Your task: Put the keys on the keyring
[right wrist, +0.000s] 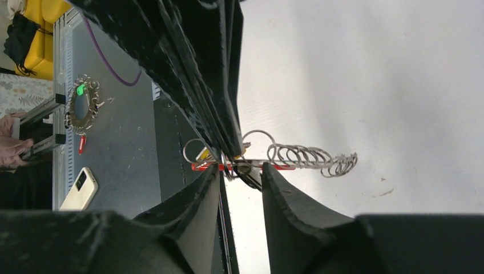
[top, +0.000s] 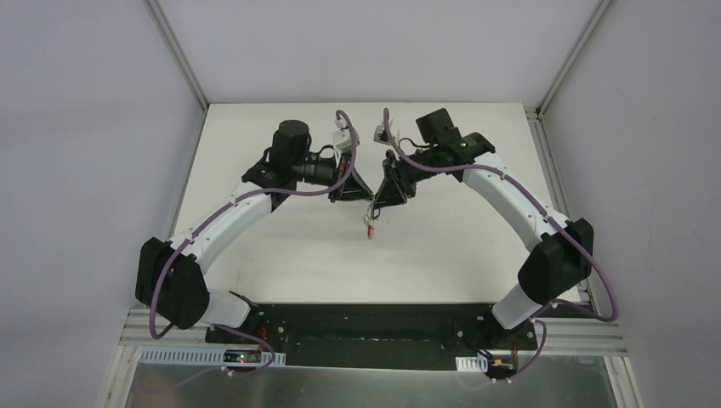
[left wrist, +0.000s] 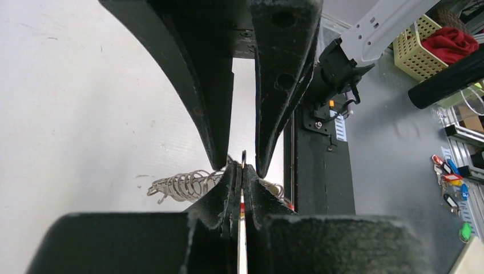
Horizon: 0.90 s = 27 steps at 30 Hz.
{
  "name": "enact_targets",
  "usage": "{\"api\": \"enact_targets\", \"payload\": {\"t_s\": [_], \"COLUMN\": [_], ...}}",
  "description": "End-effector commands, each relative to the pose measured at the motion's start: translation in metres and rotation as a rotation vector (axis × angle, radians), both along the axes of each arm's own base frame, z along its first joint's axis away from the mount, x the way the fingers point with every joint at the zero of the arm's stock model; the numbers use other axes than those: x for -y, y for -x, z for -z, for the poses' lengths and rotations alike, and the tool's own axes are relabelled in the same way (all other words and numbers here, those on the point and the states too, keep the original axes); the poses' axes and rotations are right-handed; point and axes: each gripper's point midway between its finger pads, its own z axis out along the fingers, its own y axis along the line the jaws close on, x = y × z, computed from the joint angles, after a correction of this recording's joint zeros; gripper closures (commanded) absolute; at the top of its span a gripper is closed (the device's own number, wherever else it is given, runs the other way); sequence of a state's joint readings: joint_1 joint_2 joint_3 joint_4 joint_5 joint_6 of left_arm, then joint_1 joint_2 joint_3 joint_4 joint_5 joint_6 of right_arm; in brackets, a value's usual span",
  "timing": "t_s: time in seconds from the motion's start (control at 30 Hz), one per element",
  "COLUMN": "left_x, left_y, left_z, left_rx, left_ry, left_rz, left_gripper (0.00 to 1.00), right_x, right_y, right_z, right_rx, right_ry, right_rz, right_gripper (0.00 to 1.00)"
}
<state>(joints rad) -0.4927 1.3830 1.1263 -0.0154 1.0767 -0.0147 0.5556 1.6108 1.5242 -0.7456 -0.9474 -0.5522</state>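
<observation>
The keyring (top: 370,223) hangs between the two grippers above the table's middle. My left gripper (top: 360,195) is shut on it. In the left wrist view the left gripper (left wrist: 242,169) pinches a thin metal part of the keyring edge-on, and the silver wire loops (left wrist: 181,185) stick out to the left. My right gripper (top: 382,197) faces it with its fingers (left wrist: 274,85) apart on either side. In the right wrist view the right gripper (right wrist: 241,171) straddles a small dark piece, with the loops (right wrist: 311,156) and the red tag (right wrist: 202,153) close by. I cannot tell if the dark piece is the key.
A black rail (left wrist: 319,171) runs along the table's near edge. Off the table are a yellow basket with a red cloth (left wrist: 425,48), other key bunches (left wrist: 451,182) (right wrist: 83,105), a phone (right wrist: 80,188) and a pinkish cloth (right wrist: 11,145).
</observation>
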Motion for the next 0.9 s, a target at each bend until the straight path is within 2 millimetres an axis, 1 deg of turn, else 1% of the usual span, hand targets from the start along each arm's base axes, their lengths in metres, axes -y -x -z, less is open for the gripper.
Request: {"api": "enact_targets", "payload": {"t_s": [0.0, 0.07, 0.2, 0.33, 0.63, 0.87], "left_x": [0.0, -0.001, -0.002, -0.002, -0.001, 0.003], "left_y": [-0.002, -0.006, -0.01, -0.012, -0.014, -0.021], "left_z": [-0.038, -0.043, -0.05, -0.051, -0.05, -0.053], "left_rx": [0.028, 0.011, -0.03, -0.042, -0.062, -0.096], "left_ry": [0.147, 0.184, 0.223, 0.237, 0.256, 0.305], "left_rz": [0.009, -0.002, -0.012, -0.017, -0.018, -0.038], "left_gripper": [1.0, 1.0, 1.0, 1.0, 1.0, 1.0], "right_x": [0.009, 0.01, 0.012, 0.01, 0.003, 0.0], "right_y": [0.001, 0.003, 0.002, 0.0, -0.005, -0.002], "right_z": [-0.019, -0.018, -0.017, -0.017, -0.019, -0.015], "right_rx": [0.062, 0.066, 0.068, 0.055, 0.021, -0.015], "right_ry": [-0.055, -0.057, -0.062, -0.07, -0.085, -0.098], "right_rz": [0.015, 0.014, 0.013, 0.011, 0.009, -0.003], "right_gripper": [0.62, 0.6, 0.6, 0.63, 0.75, 0.85]}}
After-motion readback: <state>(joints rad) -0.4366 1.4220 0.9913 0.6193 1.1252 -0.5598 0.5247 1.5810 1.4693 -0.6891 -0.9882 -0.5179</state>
